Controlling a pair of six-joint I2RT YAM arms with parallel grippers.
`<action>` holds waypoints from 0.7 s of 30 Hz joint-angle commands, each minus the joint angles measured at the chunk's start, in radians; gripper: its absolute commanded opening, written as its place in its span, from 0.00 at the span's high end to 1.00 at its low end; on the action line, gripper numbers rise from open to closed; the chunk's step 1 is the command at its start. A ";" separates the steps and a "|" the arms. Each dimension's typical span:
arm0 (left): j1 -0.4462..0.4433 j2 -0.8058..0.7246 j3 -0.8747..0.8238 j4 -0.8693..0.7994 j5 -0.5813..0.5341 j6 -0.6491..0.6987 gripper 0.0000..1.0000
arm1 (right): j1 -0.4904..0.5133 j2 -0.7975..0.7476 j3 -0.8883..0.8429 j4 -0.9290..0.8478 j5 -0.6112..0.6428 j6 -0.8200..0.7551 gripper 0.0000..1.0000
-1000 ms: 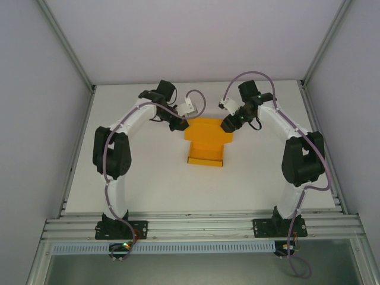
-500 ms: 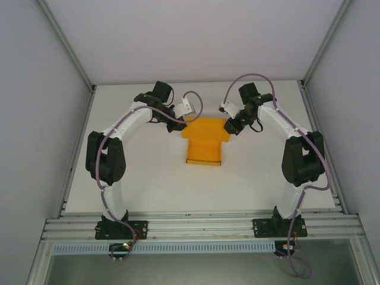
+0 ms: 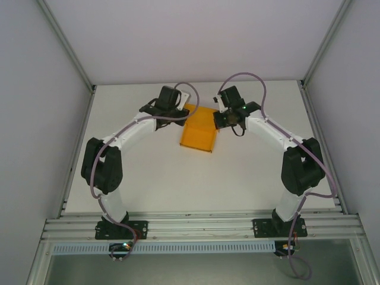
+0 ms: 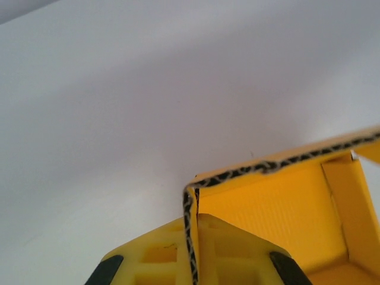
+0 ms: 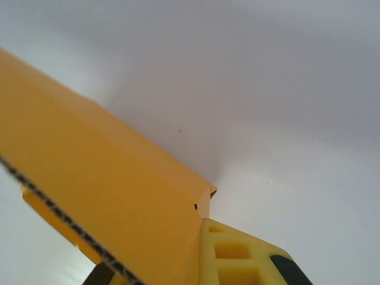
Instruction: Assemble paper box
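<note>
Seen from above, the paper box (image 3: 199, 130), bright orange-yellow card folded into an open tray, lies just above the centre of the frame on the white surface (image 3: 148, 172), slightly askew. Both arms reach in from either side to its far end. My left fingers (image 4: 231, 252) are closed on a raised wall at the box's upper-left corner. In the left wrist view the card's corrugated edge runs up between them, with the box's interior at lower right. My right fingers (image 5: 237, 258) are clamped on a wall panel at the upper-right corner. I cannot quite tell whether the far end is lifted off the surface.
</note>
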 commanded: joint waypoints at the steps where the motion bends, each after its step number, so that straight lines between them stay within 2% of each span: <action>1: -0.059 -0.002 -0.043 0.087 -0.145 -0.251 1.00 | 0.020 0.005 -0.001 0.210 0.118 0.299 0.95; 7: -0.068 -0.008 -0.103 0.145 -0.155 -0.346 1.00 | 0.061 0.047 0.010 0.285 0.165 0.416 0.96; 17: -0.070 -0.027 -0.206 0.311 -0.093 -0.504 1.00 | 0.147 0.029 -0.106 0.393 0.311 0.405 0.99; 21: -0.080 -0.032 -0.233 0.356 -0.083 -0.492 1.00 | 0.171 0.016 -0.144 0.416 0.371 0.396 0.99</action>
